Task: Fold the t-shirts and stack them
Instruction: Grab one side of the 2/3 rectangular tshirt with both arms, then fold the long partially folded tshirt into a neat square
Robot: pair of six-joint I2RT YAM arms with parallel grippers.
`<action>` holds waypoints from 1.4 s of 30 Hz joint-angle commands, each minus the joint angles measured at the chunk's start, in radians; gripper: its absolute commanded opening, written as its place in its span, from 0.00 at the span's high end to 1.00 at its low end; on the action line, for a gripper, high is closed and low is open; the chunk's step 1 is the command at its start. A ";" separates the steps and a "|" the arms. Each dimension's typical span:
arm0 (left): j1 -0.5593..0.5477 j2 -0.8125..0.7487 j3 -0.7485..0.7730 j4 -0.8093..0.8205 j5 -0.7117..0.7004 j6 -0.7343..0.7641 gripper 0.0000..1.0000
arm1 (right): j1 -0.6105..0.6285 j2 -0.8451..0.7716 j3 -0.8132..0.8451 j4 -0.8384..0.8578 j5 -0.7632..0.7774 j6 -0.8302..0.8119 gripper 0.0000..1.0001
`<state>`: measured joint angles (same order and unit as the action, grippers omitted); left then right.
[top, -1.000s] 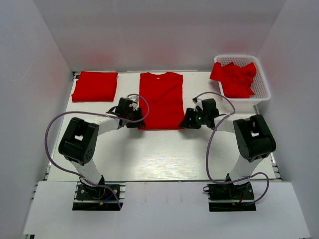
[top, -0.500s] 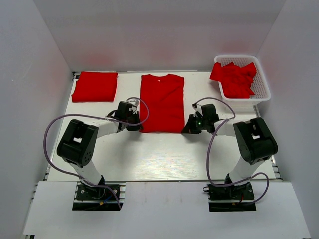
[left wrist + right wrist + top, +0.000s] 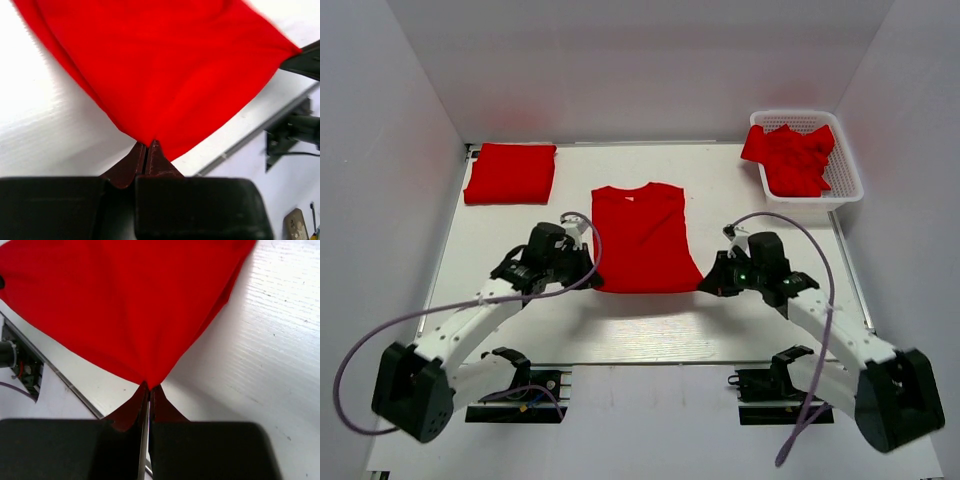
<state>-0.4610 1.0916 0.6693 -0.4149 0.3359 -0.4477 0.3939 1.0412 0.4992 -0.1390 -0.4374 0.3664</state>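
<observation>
A red t-shirt (image 3: 642, 238) with its sleeves folded in lies in the middle of the table, collar toward the back. My left gripper (image 3: 588, 279) is shut on its near left hem corner (image 3: 150, 136). My right gripper (image 3: 705, 284) is shut on the near right hem corner (image 3: 148, 380). Both corners are pulled taut toward the near edge, and the hem flares wider than the chest. A folded red t-shirt (image 3: 510, 172) lies at the back left. More crumpled red t-shirts (image 3: 790, 158) fill the basket.
The white lattice basket (image 3: 848, 178) stands at the back right against the wall. Arm cables loop beside both arms near the table's front edge. White walls enclose the table on three sides.
Both grippers closed on the hem corners and drew the t-shirt toward the near edge. The arms have risen and drawn back, and the hem has spread wider.
</observation>
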 commanded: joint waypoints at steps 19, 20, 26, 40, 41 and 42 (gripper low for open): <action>0.018 0.099 0.417 -0.202 -0.486 -0.180 1.00 | -0.009 0.127 0.449 -0.082 0.124 -0.057 1.00; 0.018 0.119 0.432 -0.202 -0.511 -0.180 1.00 | -0.009 0.161 0.463 -0.082 0.134 -0.064 1.00; 0.027 0.302 0.558 -0.202 -0.624 -0.169 1.00 | -0.023 0.333 0.624 -0.082 0.175 -0.089 1.00; 0.081 0.599 0.779 -0.188 -0.578 -0.115 1.00 | -0.073 0.605 0.825 -0.096 0.118 -0.080 1.00; 0.093 0.609 0.779 -0.188 -0.578 -0.115 1.00 | -0.075 0.617 0.831 -0.096 0.114 -0.081 1.00; 0.093 0.632 0.792 -0.188 -0.569 -0.115 1.00 | -0.079 0.649 0.852 -0.096 0.111 -0.080 1.00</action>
<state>-0.3988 1.7176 1.4113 -0.6010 -0.2146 -0.5854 0.3420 1.6573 1.2808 -0.2379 -0.3313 0.3035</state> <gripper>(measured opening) 0.078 0.011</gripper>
